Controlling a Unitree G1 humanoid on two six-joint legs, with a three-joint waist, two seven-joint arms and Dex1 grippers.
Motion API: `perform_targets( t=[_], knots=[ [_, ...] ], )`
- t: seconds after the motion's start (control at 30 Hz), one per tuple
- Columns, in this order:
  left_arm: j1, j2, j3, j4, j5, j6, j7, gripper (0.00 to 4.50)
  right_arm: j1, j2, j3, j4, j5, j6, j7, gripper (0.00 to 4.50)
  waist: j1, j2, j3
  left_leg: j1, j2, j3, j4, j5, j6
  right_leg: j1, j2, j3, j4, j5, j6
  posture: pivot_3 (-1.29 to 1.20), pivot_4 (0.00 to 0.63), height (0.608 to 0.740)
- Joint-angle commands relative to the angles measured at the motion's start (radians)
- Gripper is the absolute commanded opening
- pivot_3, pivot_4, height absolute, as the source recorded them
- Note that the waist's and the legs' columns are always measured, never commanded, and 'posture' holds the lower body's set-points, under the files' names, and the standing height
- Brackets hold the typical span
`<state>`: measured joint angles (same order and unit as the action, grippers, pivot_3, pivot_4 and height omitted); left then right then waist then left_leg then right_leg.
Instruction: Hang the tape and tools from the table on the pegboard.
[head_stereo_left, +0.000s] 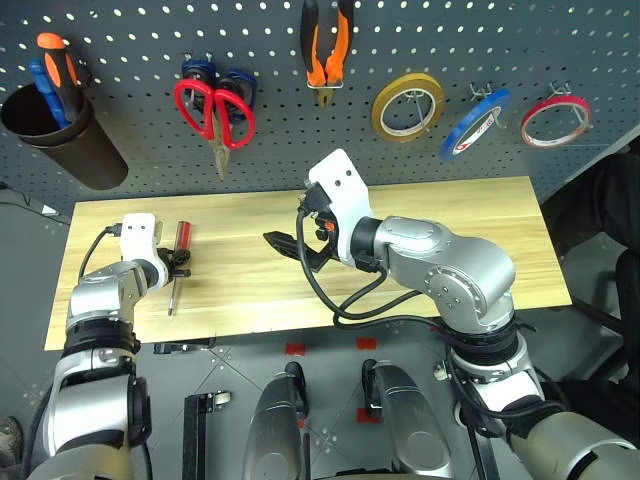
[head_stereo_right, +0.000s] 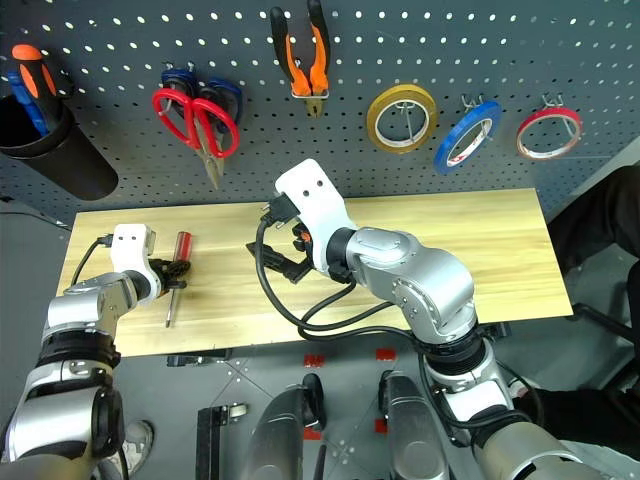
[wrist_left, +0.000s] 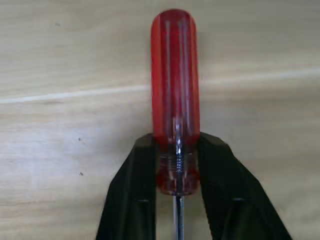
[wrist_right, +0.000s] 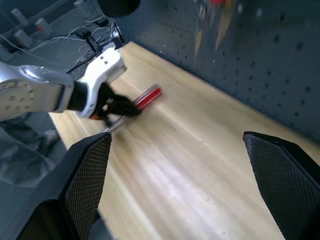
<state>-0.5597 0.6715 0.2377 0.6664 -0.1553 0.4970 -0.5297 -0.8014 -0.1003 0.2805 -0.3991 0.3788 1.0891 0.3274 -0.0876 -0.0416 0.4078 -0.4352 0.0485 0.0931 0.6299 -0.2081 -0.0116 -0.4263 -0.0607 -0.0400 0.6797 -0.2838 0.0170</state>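
The screwdriver (wrist_left: 175, 75), slim with a clear red handle, is held above the table (head_stereo_left: 450, 220) near its left end. My left gripper (head_stereo_left: 180, 268) is shut on the base of the handle, one black finger (wrist_left: 135, 190) pressed against each side. My right gripper (head_stereo_left: 300, 250) hovers open over the middle of the table, holding nothing. On the pegboard (head_stereo_left: 130, 40) hang the red-looped scissors (head_stereo_left: 212, 110), the orange-and-black pliers (head_stereo_left: 327, 45) and the blue tape (head_stereo_left: 476, 122).
A yellow tape ring (head_stereo_left: 408, 105) and a red tape ring (head_stereo_left: 556, 120) hang beside the blue one. Dark blue scissors (head_stereo_left: 238, 82) hang behind the red pair. A black cup (head_stereo_left: 60, 140) at the board's left holds orange and blue screwdrivers.
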Motion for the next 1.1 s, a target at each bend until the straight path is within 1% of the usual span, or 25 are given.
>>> perform_targets(
  t=[0.03, 0.13, 0.2, 0.27, 0.3, 0.37, 0.47, 0.53, 0.6, 0.67, 0.73, 0.77, 0.83, 0.93, 1.0, 1.1],
  knots=[
    [0.119, 0.049, 0.014, -0.198, -0.01, -0.049, -0.05, 0.81, 0.05, -0.032, 0.026, -0.084, -0.029, -0.217, 0.069, 4.5, 0.0, 0.0, 0.0, 0.0, 0.0, 0.0, 0.0, 0.0, 0.0, 0.0, 0.0, 0.0, 0.0, 0.0, 0.0, -0.17, 0.405, 0.74],
    [0.225, 0.049, 0.068, -0.377, -0.08, -0.029, -0.098, 0.81, 0.075, -0.06, 0.008, -0.106, 0.0, -0.275, 0.125, 4.5, 0.003, -0.001, -0.001, 0.0, 0.0, 0.0, -0.001, 0.0, -0.001, 0.0, 0.0, 0.0, -0.001, 0.0, 0.001, -0.17, 0.372, 0.74],
    [0.3, 0.046, 0.1, -0.511, -0.129, -0.045, -0.139, 0.81, 0.08, -0.066, -0.007, -0.118, 0.02, -0.294, 0.15, 4.5, 0.003, -0.004, -0.002, 0.0, 0.0, -0.001, -0.001, 0.0, -0.001, 0.0, 0.0, -0.001, -0.001, 0.0, 0.001, -0.17, 0.359, 0.74],
    [0.363, 0.048, 0.099, -0.618, -0.138, -0.078, -0.163, 0.81, 0.086, -0.069, -0.021, -0.122, 0.039, -0.313, 0.171, 4.5, 0.003, -0.004, -0.004, 0.0, 0.0, -0.001, -0.001, 0.0, -0.001, 0.001, -0.001, -0.001, -0.001, 0.0, 0.0, -0.16, 0.329, 0.74],
    [0.39, 0.052, 0.086, -0.665, -0.119, -0.113, -0.163, 0.81, 0.09, -0.071, -0.028, -0.124, 0.047, -0.322, 0.181, 4.5, 0.003, -0.005, -0.005, 0.0, -0.001, -0.002, -0.001, 0.0, -0.001, 0.001, -0.002, -0.001, -0.001, 0.0, 0.0, -0.15, 0.321, 0.74],
    [0.397, 0.032, 0.077, -0.761, -0.138, -0.136, -0.163, 0.81, 0.098, -0.075, -0.032, -0.113, 0.051, -0.349, 0.2, 4.5, 0.004, -0.006, -0.01, -0.001, -0.001, -0.003, -0.001, 0.0, -0.001, 0.002, -0.001, -0.002, -0.001, 0.0, 0.0, -0.15, 0.298, 0.74],
    [0.335, 0.012, 0.082, -0.884, -0.199, -0.139, -0.164, 0.81, 0.098, -0.084, -0.032, -0.089, 0.044, -0.381, 0.216, 4.5, 0.008, -0.009, -0.02, -0.001, -0.001, -0.005, 0.0, 0.0, -0.001, 0.002, -0.001, -0.004, -0.001, 0.0, 0.0, -0.14, 0.266, 0.74],
    [0.288, 0.011, 0.104, -0.928, -0.247, -0.11, -0.157, 0.81, 0.093, -0.086, -0.035, -0.077, 0.042, -0.392, 0.22, 4.5, 0.008, -0.016, -0.029, -0.002, -0.002, -0.006, 0.0, 0.0, -0.001, 0.002, -0.001, -0.005, -0.001, 0.0, 0.0, -0.14, 0.257, 0.74],
    [0.22, 0.016, 0.161, -0.939, -0.335, -0.051, -0.139, 0.81, 0.088, -0.087, -0.039, -0.064, 0.04, -0.403, 0.224, 4.5, 0.007, -0.02, -0.039, -0.003, -0.002, -0.007, 0.001, 0.0, -0.001, 0.003, -0.001, -0.006, 0.0, 0.0, 0.0, -0.13, 0.242, 0.74],
    [0.092, 0.074, 0.265, -0.892, -0.45, 0.006, -0.14, 0.81, 0.079, -0.082, -0.05, -0.057, 0.041, -0.407, 0.218, 4.5, 0.004, -0.021, -0.047, -0.003, -0.002, -0.006, 0.001, 0.0, -0.001, 0.003, -0.001, -0.006, -0.001, 0.0, 0.0, -0.12, 0.232, 0.74],
    [0.016, 0.116, 0.307, -0.838, -0.489, 0.019, -0.147, 0.81, 0.073, -0.08, -0.052, -0.047, 0.039, -0.418, 0.218, 4.5, -0.001, -0.024, -0.052, -0.003, 0.0, -0.008, 0.002, 0.001, -0.002, 0.002, 0.001, -0.008, 0.0, 0.0, 0.0, -0.12, 0.22, 0.74],
    [-0.037, 0.134, 0.323, -0.796, -0.509, 0.022, -0.145, 0.81, 0.069, -0.079, -0.051, -0.041, 0.037, -0.424, 0.219, 4.5, -0.002, -0.023, -0.056, -0.003, 0.0, -0.009, 0.002, 0.002, -0.003, 0.002, 0.002, -0.008, 0.001, 0.0, 0.0, -0.12, 0.214, 0.74],
    [-0.141, 0.167, 0.342, -0.714, -0.516, 0.007, -0.127, 0.81, 0.055, -0.077, -0.052, -0.031, 0.032, -0.436, 0.219, 4.5, 0.0, -0.021, -0.07, -0.003, 0.0, -0.009, 0.001, 0.002, -0.004, 0.002, 0.002, -0.01, 0.001, 0.0, 0.0, -0.12, 0.208, 0.74],
    [-0.233, 0.179, 0.359, -0.659, -0.549, 0.008, -0.11, 0.81, 0.036, -0.07, -0.062, -0.014, 0.028, -0.449, 0.211, 4.5, 0.003, -0.024, -0.086, -0.003, -0.001, -0.009, 0.001, 0.002, -0.004, 0.003, 0.002, -0.011, 0.0, 0.0, 0.0, -0.13, 0.193, 0.74],
    [-0.25, 0.19, 0.349, -0.647, -0.539, -0.003, -0.117, 0.81, 0.03, -0.068, -0.069, -0.006, 0.029, -0.453, 0.206, 4.5, 0.004, -0.026, -0.09, -0.003, -0.001, -0.009, 0.002, 0.002, -0.004, 0.004, 0.001, -0.012, 0.0, 0.0, 0.0, -0.14, 0.191, 0.74],
    [-0.249, 0.196, 0.337, -0.625, -0.483, -0.061, -0.098, 0.81, 0.03, -0.067, -0.072, -0.001, 0.028, -0.455, 0.201, 4.5, 0.004, -0.027, -0.096, -0.003, -0.001, -0.01, 0.005, 0.002, -0.004, 0.004, 0.001, -0.012, 0.001, 0.0, 0.0, -0.13, 0.188, 0.74]
  ],
)
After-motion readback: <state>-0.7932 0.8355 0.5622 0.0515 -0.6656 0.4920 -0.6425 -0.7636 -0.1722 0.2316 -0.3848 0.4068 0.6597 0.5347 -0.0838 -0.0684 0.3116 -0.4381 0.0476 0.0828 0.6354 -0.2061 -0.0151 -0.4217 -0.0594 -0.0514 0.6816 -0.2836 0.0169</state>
